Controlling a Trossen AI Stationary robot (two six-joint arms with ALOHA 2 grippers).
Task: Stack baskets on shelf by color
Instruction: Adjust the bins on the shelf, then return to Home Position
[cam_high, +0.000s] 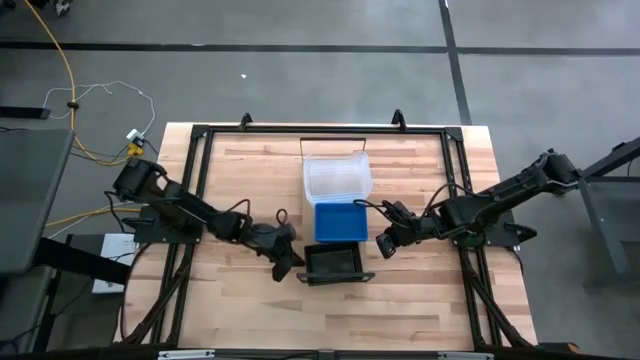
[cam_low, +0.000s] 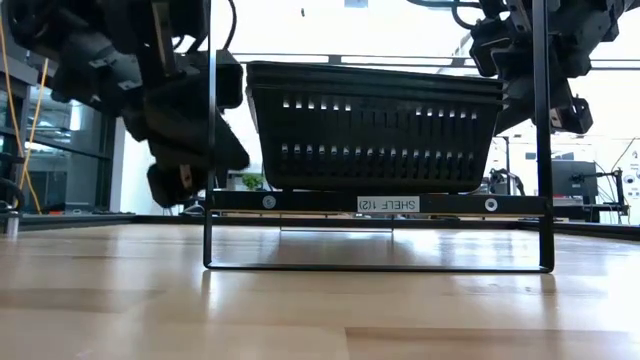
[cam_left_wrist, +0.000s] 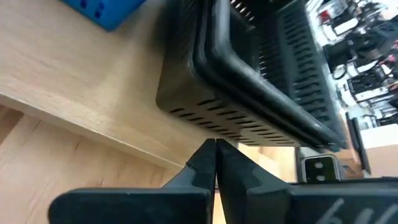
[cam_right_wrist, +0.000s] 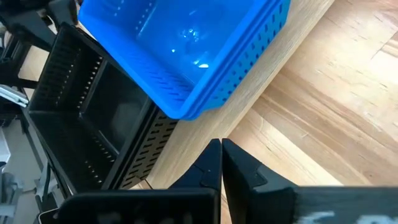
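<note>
A long light-wood shelf (cam_high: 335, 146) on a thin dark frame runs from the table's far side toward its near side. Three baskets stand on it in a row: clear (cam_high: 337, 176) farthest, blue (cam_high: 340, 222) in the middle, black perforated (cam_high: 335, 262) nearest. In the low view the black basket (cam_low: 375, 125) shows more than one nested rim. My left gripper (cam_high: 292, 260) is shut, down at the black basket's left side (cam_left_wrist: 249, 118). My right gripper (cam_high: 384, 244) is shut, right of the shelf beside the blue basket (cam_right_wrist: 186, 56), clear of it. My left gripper (cam_left_wrist: 216, 152) points its shut fingertips at the lower edge of the black basket's side wall (cam_left_wrist: 205, 121), slanting down from the table's left. I cannot tell whether they touch it.
A dark metal frame (cam_high: 200, 190) borders the planked tabletop on the left, far and right sides. The shelf's front bar carries a white label (cam_low: 388, 204). Bare tabletop (cam_high: 400, 300) lies near the front edge. Cables (cam_high: 100, 100) lie on the floor to the left.
</note>
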